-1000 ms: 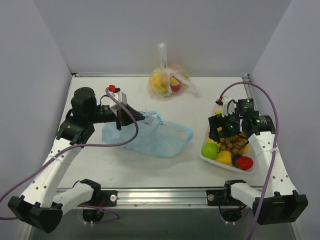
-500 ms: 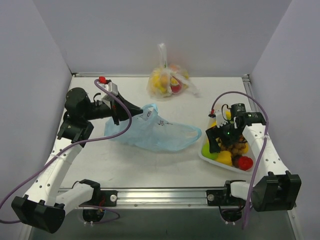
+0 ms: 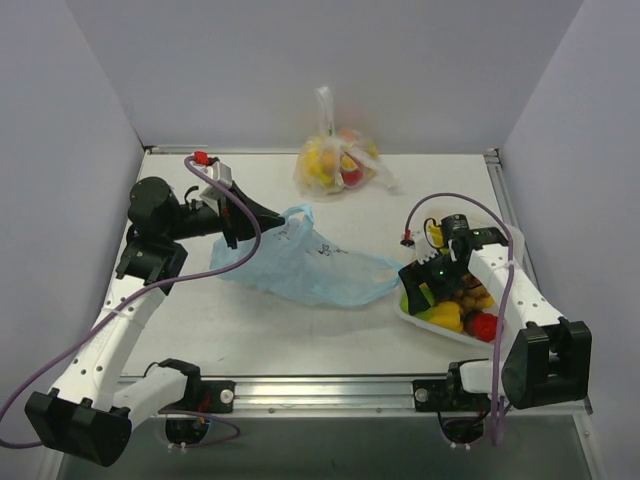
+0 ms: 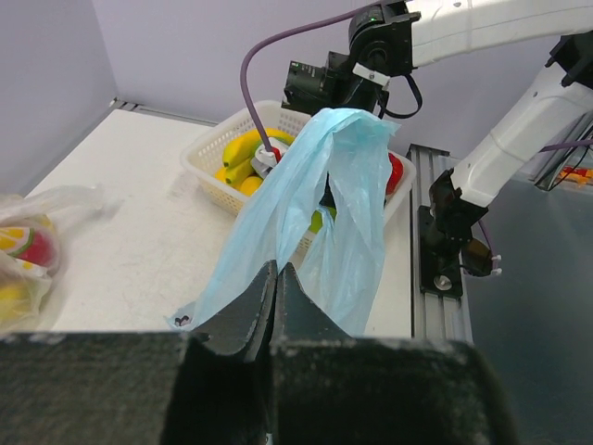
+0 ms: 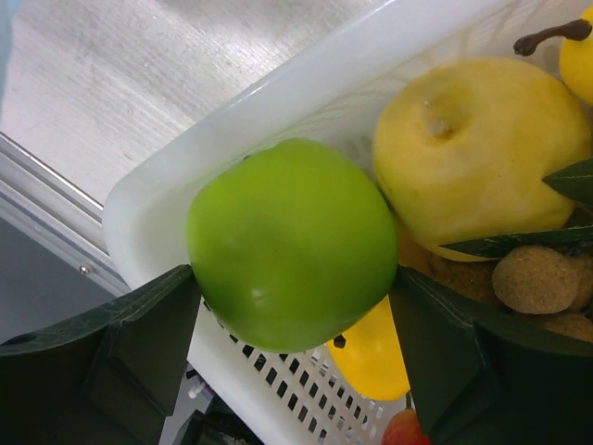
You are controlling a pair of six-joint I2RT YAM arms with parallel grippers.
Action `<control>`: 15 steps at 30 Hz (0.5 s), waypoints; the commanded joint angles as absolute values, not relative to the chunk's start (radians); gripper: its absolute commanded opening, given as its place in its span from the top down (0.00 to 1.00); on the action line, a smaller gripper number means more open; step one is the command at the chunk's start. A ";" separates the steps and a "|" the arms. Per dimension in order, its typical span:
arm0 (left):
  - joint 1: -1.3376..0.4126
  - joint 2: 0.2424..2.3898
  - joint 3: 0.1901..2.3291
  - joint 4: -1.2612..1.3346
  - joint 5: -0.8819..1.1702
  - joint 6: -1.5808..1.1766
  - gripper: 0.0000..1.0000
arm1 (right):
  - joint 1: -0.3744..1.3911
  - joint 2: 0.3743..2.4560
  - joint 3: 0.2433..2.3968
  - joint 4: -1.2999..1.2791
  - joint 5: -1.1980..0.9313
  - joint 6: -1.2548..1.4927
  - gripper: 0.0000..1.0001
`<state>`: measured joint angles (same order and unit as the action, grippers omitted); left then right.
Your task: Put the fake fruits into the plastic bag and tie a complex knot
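The light-blue plastic bag (image 3: 300,265) hangs stretched from my left gripper (image 3: 281,227), which is shut on its upper edge. In the left wrist view the bag (image 4: 315,195) drapes away from the pinched fingertips of the left gripper (image 4: 276,269). My right gripper (image 3: 422,292) is down in the near-left corner of the white basket (image 3: 440,332). Its two fingers press both sides of the green apple (image 5: 292,241), which still sits against the basket rim (image 5: 306,83). A yellow fruit (image 5: 482,148), brown grapes (image 5: 537,278) and a red fruit (image 3: 486,326) lie beside it.
A clear knotted bag of fruits (image 3: 335,160) stands at the back centre of the table, also in the left wrist view as the clear bag (image 4: 28,250). The bag's lower end lies close to the basket's left side. A metal rail (image 3: 330,385) runs along the near edge.
My left gripper has barely moved and still holds the bag stretched toward the basket. My right gripper has dropped to the basket's near-left corner, and its jaws have narrowed around the green apple.
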<state>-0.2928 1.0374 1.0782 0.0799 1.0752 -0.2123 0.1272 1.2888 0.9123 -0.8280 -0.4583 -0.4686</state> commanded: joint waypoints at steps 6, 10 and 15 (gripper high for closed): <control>-0.281 1.029 1.068 0.175 1.092 -0.268 1.00 | 0.089 1.260 0.943 -0.862 -0.463 -0.469 0.56; -0.281 1.029 1.062 0.212 1.094 -0.308 1.00 | 0.042 1.194 1.064 -0.955 -0.518 -0.476 0.78; -0.278 1.037 1.058 0.239 1.092 -0.336 1.00 | 0.038 1.144 1.245 -0.991 -0.589 -0.440 0.87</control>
<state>-0.2859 1.0374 1.0565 0.1593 1.0786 -0.2977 0.0383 1.1908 1.1343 -0.9123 -0.5083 -0.4576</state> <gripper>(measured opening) 0.009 0.712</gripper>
